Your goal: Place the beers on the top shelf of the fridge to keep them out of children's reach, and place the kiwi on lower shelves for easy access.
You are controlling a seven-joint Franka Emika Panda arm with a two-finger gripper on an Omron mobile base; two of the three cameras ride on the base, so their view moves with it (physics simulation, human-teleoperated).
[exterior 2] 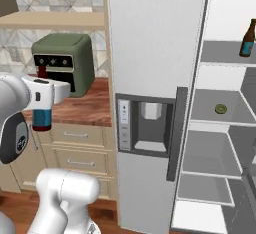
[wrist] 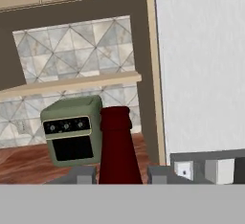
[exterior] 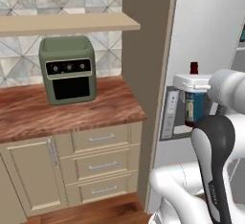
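Observation:
My gripper (exterior 2: 42,99) is shut on the dark maroon beer (exterior 2: 41,117), which has a blue label and a red cap (exterior: 194,67). It holds the bottle upright in the air in front of the counter, left of the fridge (exterior 2: 155,38). In the hand view the bottle's neck (wrist: 115,146) stands between the two fingertips (wrist: 85,174). The amber beer (exterior 2: 247,39) stands on the top shelf (exterior 2: 222,54) in the open right half of the fridge. The kiwi (exterior 2: 220,109) lies on the lower shelf (exterior 2: 210,119) just below it.
A squat green oven (exterior: 68,70) sits on the wooden counter (exterior: 72,117), under a pale wall shelf (exterior: 67,24). The fridge's closed left door carries a dark dispenser recess (exterior 2: 145,125) and a vertical handle (exterior 2: 176,133). Drawers (exterior: 100,163) lie below the counter.

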